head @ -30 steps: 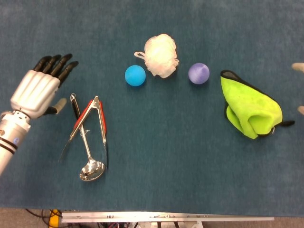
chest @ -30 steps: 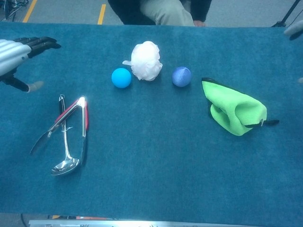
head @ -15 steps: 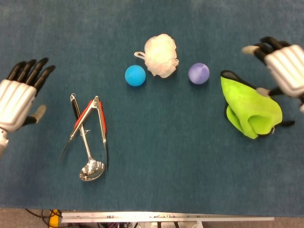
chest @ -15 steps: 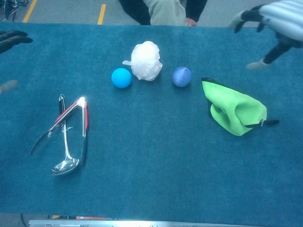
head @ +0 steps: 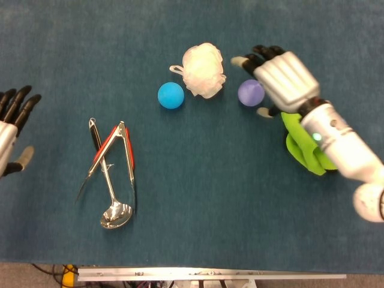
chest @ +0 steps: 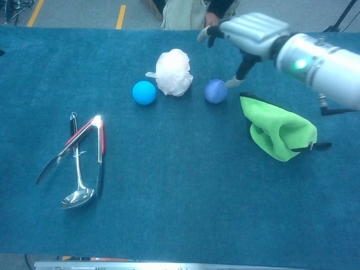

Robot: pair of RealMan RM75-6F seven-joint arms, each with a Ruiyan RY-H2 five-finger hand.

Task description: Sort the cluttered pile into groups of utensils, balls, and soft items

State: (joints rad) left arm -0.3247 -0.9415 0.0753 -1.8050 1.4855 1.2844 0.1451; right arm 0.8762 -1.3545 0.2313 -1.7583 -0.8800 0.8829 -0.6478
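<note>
1. Since half a second ago, the right hand [head: 282, 77] has swung in from the right edge of the teal carpeted tabletop [head: 228, 198] and now hangs over the small purple ball [head: 250, 92]; its dark fingers [head: 264, 53] are spread and hold nothing, and the thumb reaches down beside the ball.
2. Meanwhile the left hand [head: 11, 129] has drawn back to the left edge; only part of it shows in the head view, fingers apart and empty.
3. Nothing on the tabletop has shifted.
4. Toward the far edge, the purple ball, the white mesh bath pouf [head: 204, 69] and the bright blue ball [head: 170, 95] lie in a row; the pouf is in the middle, close to both balls.
5. Near the right edge lies the crumpled lime-green cloth with dark trim [chest: 278, 130], partly hidden by the right forearm in the head view and fully seen in the chest view.
6. Towards the left edge, the red-handled metal tongs [head: 117, 155] lie crossed over the shiny steel ladle [head: 111, 195], whose bowl points to the near edge.
</note>
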